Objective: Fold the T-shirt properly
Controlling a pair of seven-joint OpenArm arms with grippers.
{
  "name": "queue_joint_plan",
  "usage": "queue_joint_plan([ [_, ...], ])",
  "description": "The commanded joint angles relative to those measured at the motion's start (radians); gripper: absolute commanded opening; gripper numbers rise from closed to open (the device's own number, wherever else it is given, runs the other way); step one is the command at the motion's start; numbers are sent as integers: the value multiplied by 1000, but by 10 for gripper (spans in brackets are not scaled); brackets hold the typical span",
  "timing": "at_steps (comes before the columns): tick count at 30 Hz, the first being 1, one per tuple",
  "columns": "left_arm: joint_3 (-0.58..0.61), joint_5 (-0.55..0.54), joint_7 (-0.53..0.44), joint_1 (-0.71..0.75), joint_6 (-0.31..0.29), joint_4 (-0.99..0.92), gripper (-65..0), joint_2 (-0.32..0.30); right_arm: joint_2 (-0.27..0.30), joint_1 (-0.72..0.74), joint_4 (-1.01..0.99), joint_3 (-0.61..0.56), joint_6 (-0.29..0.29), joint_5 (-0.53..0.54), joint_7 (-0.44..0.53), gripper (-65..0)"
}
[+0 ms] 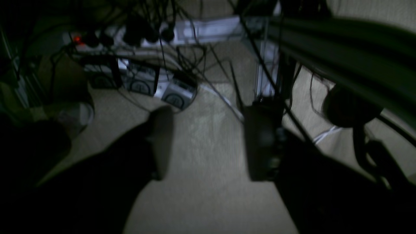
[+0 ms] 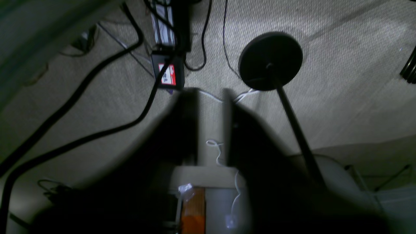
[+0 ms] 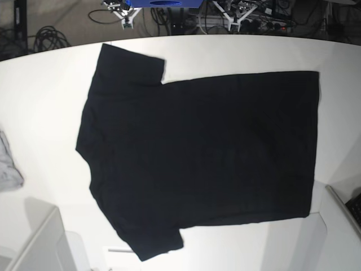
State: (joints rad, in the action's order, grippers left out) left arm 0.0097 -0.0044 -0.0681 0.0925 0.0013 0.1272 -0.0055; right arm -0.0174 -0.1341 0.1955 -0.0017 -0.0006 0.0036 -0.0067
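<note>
The white tabletop (image 3: 51,96) carries my black T-shirt (image 3: 197,158), spread flat and plain side up, collar end toward the small grey cloth (image 3: 8,166) and hem toward the far side from it. By my reading the job has not begun: no fold shows, both sleeves lie out from the body, and every fold is still to come.

Measured from the shirt, bare tabletop runs along all its edges, with a broad band on the collar side and a narrower strip past the hem, where the tabletop's edge comes close. The upper sleeve lies near the tabletop's rim; the lower sleeve reaches almost to the bottom of the base view. The grey cloth sits well apart from the shirt, touching nothing of it.

Neither arm is over the shirt. My left fingers (image 1: 208,143) stand released, a wide gap between them, holding nothing, above carpeted floor (image 1: 201,130) and cables. My right fingers (image 2: 211,126) read as clenched, though a slim gap shows between them; they grip nothing, and hang over floor beside a round black stand base (image 2: 269,60).
</note>
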Motion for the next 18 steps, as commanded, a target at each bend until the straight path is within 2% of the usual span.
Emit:
queue_joint_plan([
  [1, 0, -1, -8, -1, 6, 2, -267, 0, 0, -5, 2, 2, -5, 3, 1, -650],
  [4, -1, -1, -8, 0, 6, 2, -255, 0, 0, -5, 2, 1, -5, 3, 1, -650],
  [8, -9, -1, -8, 0, 6, 2, -303, 0, 0, -6, 2, 2, -5, 3, 3, -650],
  [11, -9, -1, -8, 0, 6, 2, -420, -1, 1, -6, 2, 2, -5, 3, 6, -650],
  [15, -10, -1, -8, 11, 6, 2, -650, -1, 4, -8, 2, -1, -5, 0, 6, -650],
  [18, -10, -1, -8, 13, 6, 2, -650, -1, 4, -8, 2, -1, -5, 0, 4, -650],
])
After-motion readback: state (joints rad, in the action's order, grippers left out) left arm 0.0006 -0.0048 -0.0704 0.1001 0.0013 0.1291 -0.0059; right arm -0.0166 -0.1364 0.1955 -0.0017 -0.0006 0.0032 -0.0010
